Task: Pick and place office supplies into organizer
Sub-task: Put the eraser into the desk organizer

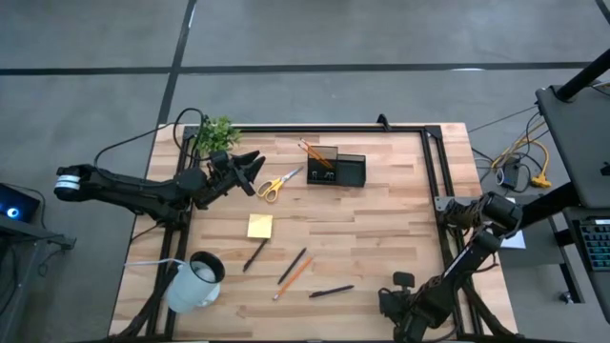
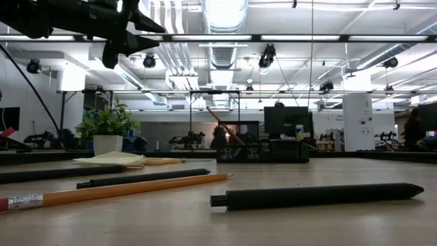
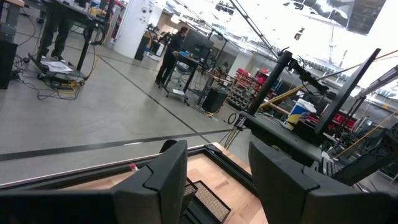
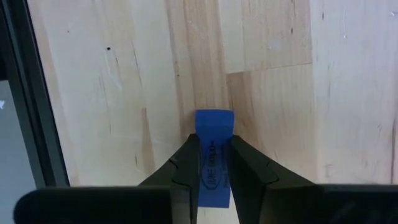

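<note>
Left tool [image 1: 254, 170] open, right tool [image 4: 214, 163] clamped

One thing that bears print is a blue eraser [image 4: 214, 155], seen in the right wrist view between the fingers of the right end effector [image 4: 214, 177]. Dark lettering runs along its face, but the fingers cover part of it and the words cannot be made out. Nothing else in any view carries a label, number or sign that can be read.
</note>
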Controlling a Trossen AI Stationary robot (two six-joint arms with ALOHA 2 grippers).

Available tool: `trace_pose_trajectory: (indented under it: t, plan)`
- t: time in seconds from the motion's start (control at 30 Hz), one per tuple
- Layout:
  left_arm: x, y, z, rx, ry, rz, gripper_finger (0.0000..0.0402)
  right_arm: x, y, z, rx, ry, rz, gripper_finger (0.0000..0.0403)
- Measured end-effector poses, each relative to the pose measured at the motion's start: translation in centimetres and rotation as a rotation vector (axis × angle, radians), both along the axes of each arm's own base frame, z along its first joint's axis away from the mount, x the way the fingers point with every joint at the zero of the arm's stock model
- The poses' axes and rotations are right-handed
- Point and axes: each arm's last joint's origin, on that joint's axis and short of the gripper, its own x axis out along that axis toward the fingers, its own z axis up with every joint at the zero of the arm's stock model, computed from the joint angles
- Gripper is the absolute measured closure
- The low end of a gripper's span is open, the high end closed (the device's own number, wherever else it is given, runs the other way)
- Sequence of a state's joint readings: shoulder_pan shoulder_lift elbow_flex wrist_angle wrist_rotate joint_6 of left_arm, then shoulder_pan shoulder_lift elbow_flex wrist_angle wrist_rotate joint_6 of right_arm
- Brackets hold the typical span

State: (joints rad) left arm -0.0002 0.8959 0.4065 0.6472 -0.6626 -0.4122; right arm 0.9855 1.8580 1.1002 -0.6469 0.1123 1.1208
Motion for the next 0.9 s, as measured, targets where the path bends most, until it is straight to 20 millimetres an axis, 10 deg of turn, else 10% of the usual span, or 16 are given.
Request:
trace_pose_trajectory:
  t: [0.9]
  plan:
    - [0.0,0.0,0.0,-0.001,-0.001,-0.001,0.0244,1.5,-1.0,2.4,0.011,-0.099,-0.001,0.0349]
